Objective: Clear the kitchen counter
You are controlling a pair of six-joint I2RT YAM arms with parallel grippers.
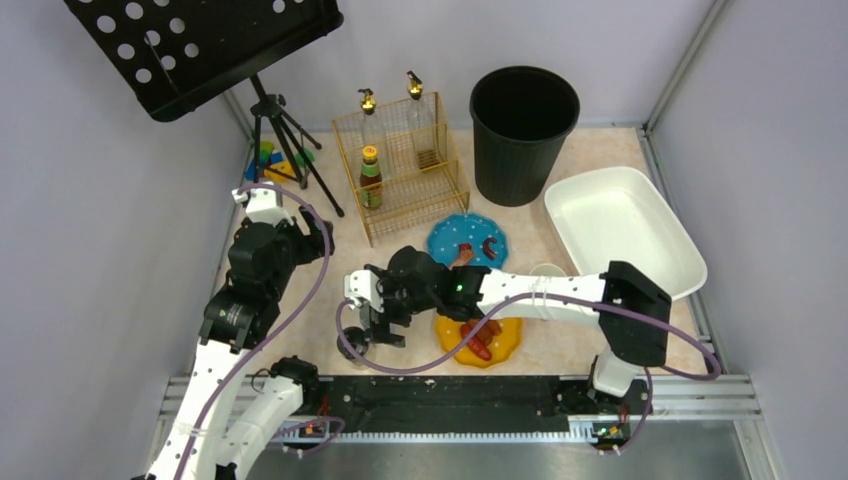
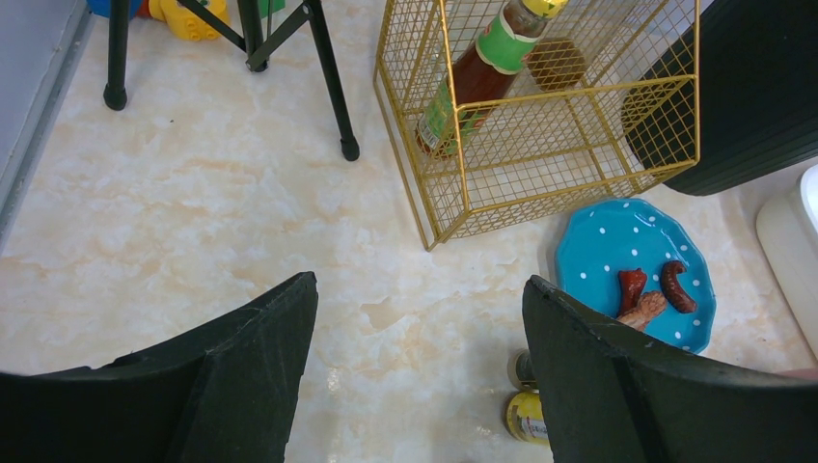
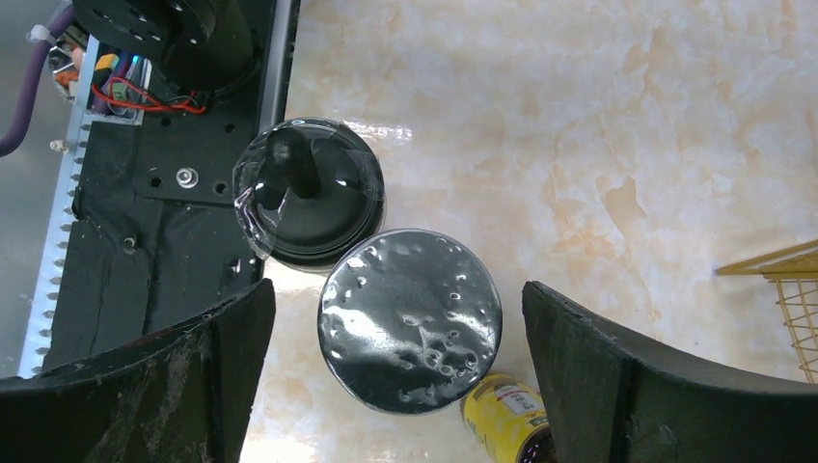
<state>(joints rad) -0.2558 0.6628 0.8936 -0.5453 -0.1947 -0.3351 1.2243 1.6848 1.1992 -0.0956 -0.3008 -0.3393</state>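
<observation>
The kitchen counter [image 1: 300, 330] is a beige marbled surface. My right gripper [image 1: 385, 322] hangs open over its near edge. In the right wrist view [image 3: 398, 289] the fingers straddle a round shiny black lid [image 3: 412, 333] without touching it. A second black lid with a knob [image 3: 309, 193] sits beside it, and a small yellow bottle [image 3: 506, 415] lies by the right finger. My left gripper [image 1: 318, 232] is open and empty above the left of the counter [image 2: 193, 222]. Its wrist view [image 2: 420, 285] shows the yellow bottle [image 2: 526, 415].
A gold wire rack [image 1: 400, 170] holds a sauce bottle and two clear pump bottles. A black bin [image 1: 524, 130] and a white tub [image 1: 620, 230] stand at the back right. A blue plate [image 1: 445, 240] and a yellow plate [image 1: 505, 340] hold sausages. A tripod [image 1: 285, 140] stands at the back left.
</observation>
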